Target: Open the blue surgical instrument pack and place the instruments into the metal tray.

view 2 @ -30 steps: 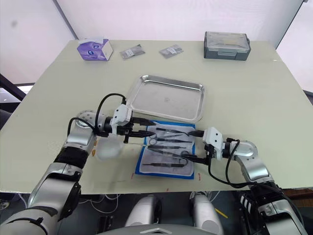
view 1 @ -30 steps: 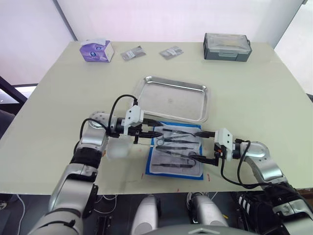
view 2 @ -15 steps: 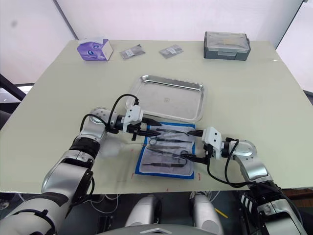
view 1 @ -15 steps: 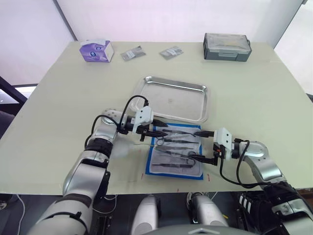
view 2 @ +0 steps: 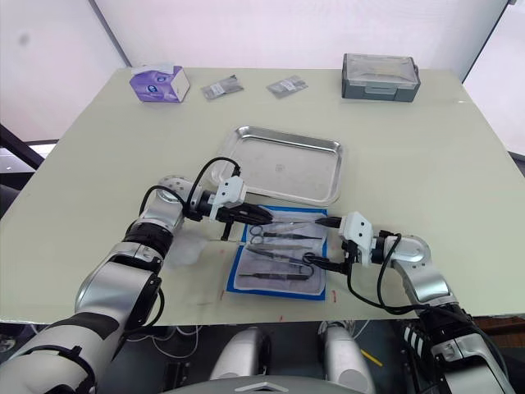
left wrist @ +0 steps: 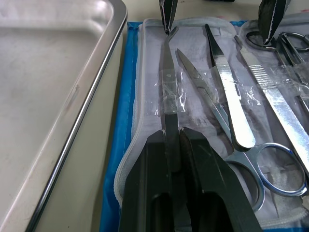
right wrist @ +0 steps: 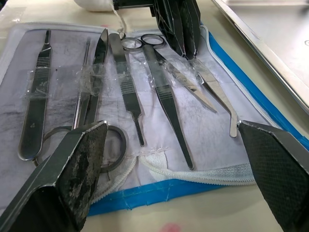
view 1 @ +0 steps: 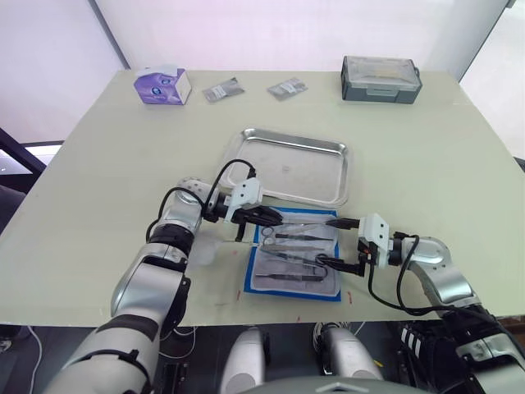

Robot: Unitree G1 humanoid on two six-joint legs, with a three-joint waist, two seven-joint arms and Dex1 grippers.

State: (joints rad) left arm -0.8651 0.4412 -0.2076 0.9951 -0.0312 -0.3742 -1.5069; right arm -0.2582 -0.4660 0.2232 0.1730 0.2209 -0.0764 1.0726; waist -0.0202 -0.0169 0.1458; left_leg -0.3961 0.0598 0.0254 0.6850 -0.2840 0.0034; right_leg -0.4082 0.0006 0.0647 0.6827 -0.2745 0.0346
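Blue surgical instrument pack (view 1: 291, 294): unfolded flat on the table (view 1: 426, 164), pale lining up, just at 6 o'clock of the metal tray (view 1: 287, 135). Instruments (view 1: 299, 238) in a row on the lining, held under clear tape strips; none in the tray yet.

Since a second ago: left pincer (view 1: 275, 217) swung in from 9 o'clock of the pack to its 10 o'clock corner. Now pinched narrow on the end of a slim steel tool (left wrist: 167, 92), the one nearest the tray-side edge, seen clearly in the left wrist view. Right pincer (view 1: 330, 243) unmoved at the pack's 3 o'clock edge, spread wide, holding nothing. Judged: opening done, first pick-up under way, transfer not begun.

Edges and room: tray rim raised and close by at 12 o'clock, so a lift needed before crossing it. Tape across the gripped tool likely to drag the soft lining along; right pincer well placed to pin the pack down. Tray floor bare, plenty of space for landing. Table open at 9 and 3 o'clock. Purple tissue box (view 1: 162, 84), small packets (view 1: 223, 89) and dark grey box (view 1: 381, 78) well apart along the far 12 o'clock edge, no obstacle.
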